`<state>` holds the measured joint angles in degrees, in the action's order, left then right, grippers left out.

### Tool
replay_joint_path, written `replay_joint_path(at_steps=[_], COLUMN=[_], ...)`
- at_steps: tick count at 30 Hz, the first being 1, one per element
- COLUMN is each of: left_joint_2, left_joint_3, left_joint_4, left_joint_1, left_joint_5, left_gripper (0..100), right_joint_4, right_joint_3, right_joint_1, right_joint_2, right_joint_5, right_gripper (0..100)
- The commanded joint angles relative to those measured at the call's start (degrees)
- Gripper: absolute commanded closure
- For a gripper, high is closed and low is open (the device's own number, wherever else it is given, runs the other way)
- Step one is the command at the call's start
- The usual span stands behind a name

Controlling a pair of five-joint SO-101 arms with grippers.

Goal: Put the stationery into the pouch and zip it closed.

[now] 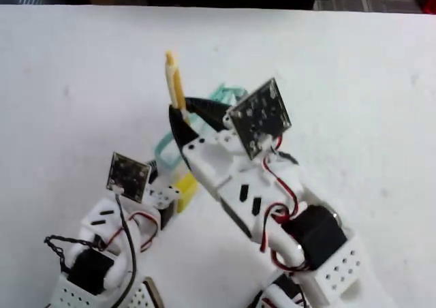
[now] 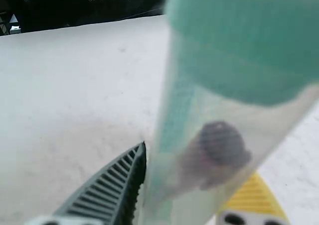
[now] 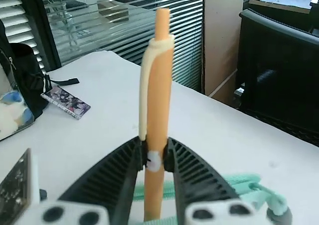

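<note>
The pouch [image 1: 165, 146] is clear plastic with teal edging and a teal zipper [image 3: 239, 184]. It lies between the two arms. My left gripper [image 1: 178, 187] is shut on the pouch's near edge, with the pouch wall [image 2: 234, 60] running between its grey finger [image 2: 119, 185] and yellow finger [image 2: 251, 197]. A dark round object [image 2: 222, 145] shows through the plastic. My right gripper [image 1: 182, 112] is shut on an orange-yellow pen [image 1: 175, 82] just above the pouch's far side. In the right wrist view the pen [image 3: 155, 85] stands upright between the black fingers [image 3: 187, 170].
The white table [image 1: 354, 69] stretches wide around the arms. In the right wrist view a black bag [image 3: 17, 80] and a small printed card [image 3: 66, 100] lie at the table's far part, with a dark chair [image 3: 279, 60] beyond the edge.
</note>
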<state>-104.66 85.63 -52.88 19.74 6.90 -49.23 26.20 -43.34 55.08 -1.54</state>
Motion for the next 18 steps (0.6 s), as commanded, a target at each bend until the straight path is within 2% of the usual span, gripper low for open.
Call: replay_joint_path(at_steps=[1,4,9,12,18], left_joint_2=[0.0,0.0,0.0,0.0,0.0], left_joint_3=[-0.6,-0.6,-0.6,-0.6,-0.5], left_joint_4=[1.1,1.1,1.2,1.3,1.0], left_joint_1=[0.4,0.4,0.4,0.4,0.4], left_joint_5=[-0.5,-0.5,-0.5,-0.5,-0.4], left_gripper=[77,77,77,77,77], right_joint_4=[0.6,-2.7,-9.4,-10.8,-9.9], right_joint_3=[0.4,0.4,0.8,0.6,0.7], right_joint_1=[-0.7,-0.7,-6.9,-10.2,-10.4], right_joint_2=[2.7,4.4,5.1,5.1,5.1], right_joint_5=[-0.5,-1.8,-17.1,-17.5,-17.6], right_gripper=[98.1,98.1,98.1,98.1,98.1])
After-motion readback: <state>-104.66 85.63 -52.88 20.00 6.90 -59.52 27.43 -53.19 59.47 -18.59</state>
